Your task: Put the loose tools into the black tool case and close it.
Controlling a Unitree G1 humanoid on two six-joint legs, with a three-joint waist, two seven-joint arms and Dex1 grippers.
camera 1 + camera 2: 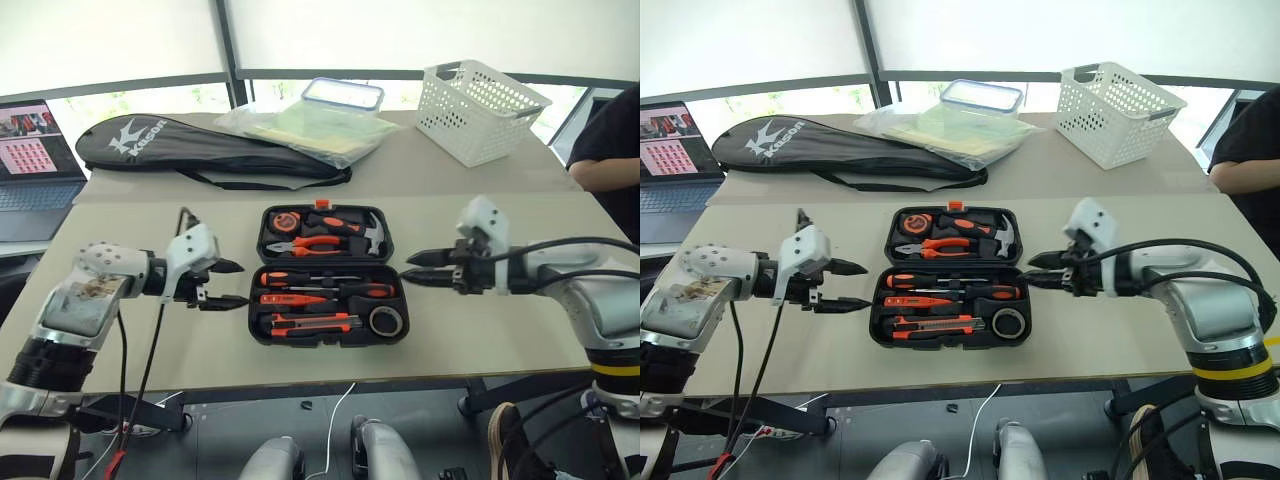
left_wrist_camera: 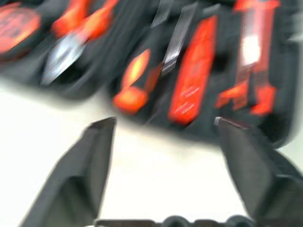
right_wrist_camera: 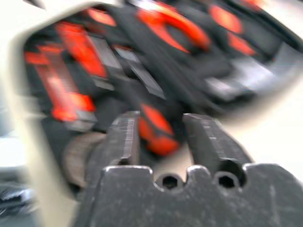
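The black tool case (image 1: pixel 320 340) lies open in the middle of the table. Its near half holds two screwdrivers (image 1: pixel 330 275), the slim orange tester (image 1: pixel 290 299), the utility knife (image 1: pixel 310 322) and the dark tape roll (image 1: pixel 385 321), all in their recesses. Pliers (image 1: pixel 318 243), a hammer (image 1: pixel 372 232) and a tape measure (image 1: pixel 288 220) sit in the far half. My left gripper (image 1: pixel 235 283) hangs just off the case's left edge, open and empty, pointing at it. At the case's right edge my right gripper (image 1: pixel 408 270) points inward, its fingers a little apart with nothing between them.
Behind the case lie a long black racket bag (image 1: pixel 200 150), a clear plastic bag with a lidded box (image 1: pixel 320 120) and a white basket (image 1: pixel 475 95). A laptop (image 1: pixel 35 150) stands at the far left. A person's dark sleeve (image 1: pixel 610 140) shows at the right edge.
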